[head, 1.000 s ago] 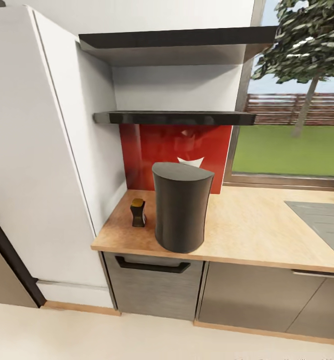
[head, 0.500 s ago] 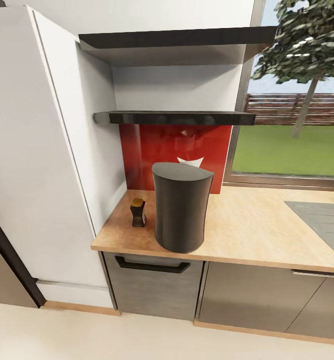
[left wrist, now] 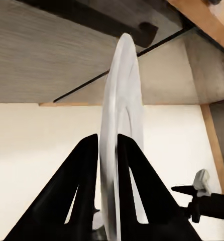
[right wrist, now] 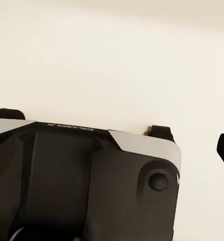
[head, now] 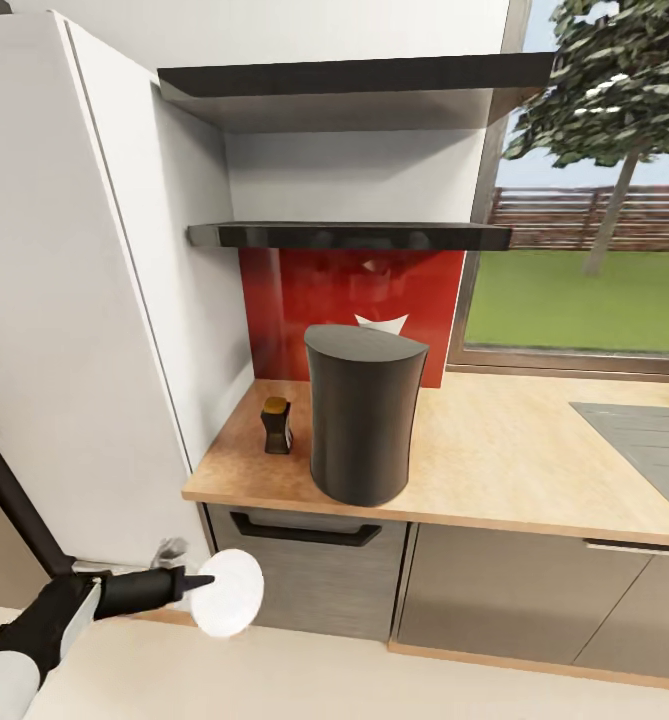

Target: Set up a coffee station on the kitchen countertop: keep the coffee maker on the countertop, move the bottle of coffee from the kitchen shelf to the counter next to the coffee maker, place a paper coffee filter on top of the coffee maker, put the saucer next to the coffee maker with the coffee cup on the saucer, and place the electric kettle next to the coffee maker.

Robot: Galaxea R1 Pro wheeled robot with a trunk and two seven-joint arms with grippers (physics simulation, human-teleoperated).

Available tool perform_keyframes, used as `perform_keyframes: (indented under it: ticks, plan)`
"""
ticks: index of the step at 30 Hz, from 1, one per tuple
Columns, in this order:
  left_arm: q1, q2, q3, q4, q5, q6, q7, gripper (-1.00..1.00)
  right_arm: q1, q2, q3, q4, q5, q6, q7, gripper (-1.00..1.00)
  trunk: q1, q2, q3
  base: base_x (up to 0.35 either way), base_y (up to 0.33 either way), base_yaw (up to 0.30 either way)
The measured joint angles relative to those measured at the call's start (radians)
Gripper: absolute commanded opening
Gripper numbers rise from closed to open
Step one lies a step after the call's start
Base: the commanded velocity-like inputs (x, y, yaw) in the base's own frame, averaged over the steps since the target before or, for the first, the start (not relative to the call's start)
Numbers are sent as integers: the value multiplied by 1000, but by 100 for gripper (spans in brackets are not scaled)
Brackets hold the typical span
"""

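The head view looked forward and down at the countertop (head: 514, 450) corner from a moderate distance. The left wrist view sat close behind the saucer (left wrist: 121, 145), facing the cabinet front (left wrist: 46, 55) and floor, both shared with the head view. The right wrist view looked at the floor (right wrist: 112, 60) over the robot base (right wrist: 82, 181).

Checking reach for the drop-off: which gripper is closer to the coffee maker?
Left. The left gripper is below and left of the coffee maker, in front of the cabinet, shut on the saucer. The right gripper looks down at bare floor; its distance can't be judged.
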Motion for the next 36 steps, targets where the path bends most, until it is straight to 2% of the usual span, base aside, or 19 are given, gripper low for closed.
perform_keyframes:
  ticks: [2,5,8,12,14,18,23,28,30,33,34,36]
  plan:
    - [-39,-3,11,0,15,40,-19,-100,0,0,0,0,0,0,0,100,0,0,0,0,0,0]
    - [-80,-9,28,-1,64,107,-29,-100,0,0,0,0,0,0,0,100,0,0,0,0,0,0]
    - [-124,-3,33,-2,117,183,-34,-100,0,0,0,0,0,0,0,100,0,0,0,0,0,0]
    - [-141,1,34,-2,162,269,-40,-100,1,0,0,0,0,0,0,100,0,0,0,0,0,0]
    - [-141,0,35,-2,187,289,-64,-100,0,0,0,0,0,0,0,100,0,0,0,0,0,0]
    - [-143,-10,36,-6,205,297,-105,-100,0,0,0,0,0,0,0,100,0,0,0,0,0,0]
    - [-139,-13,45,-43,205,297,-111,-100,1,0,0,0,0,0,0,100,0,0,0,0,0,0]
    - [-138,-13,70,-44,204,297,-106,-100,0,0,0,0,0,0,0,100,0,0,0,0,0,0]
    - [-138,-13,102,-44,204,297,-103,-100,0,0,0,0,0,0,0,100,0,0,0,0,0,0]
    - [-144,-14,193,-43,203,298,-69,-100,0,0,0,0,0,0,0,100,0,0,0,0,0,0]
    - [-147,-16,228,-44,204,297,-35,-100,0,0,0,0,0,0,0,100,0,0,0,0,0,0]
    - [-148,-22,260,-44,209,297,22,-100,0,0,0,0,0,0,0,100,0,0,0,0,0,0]
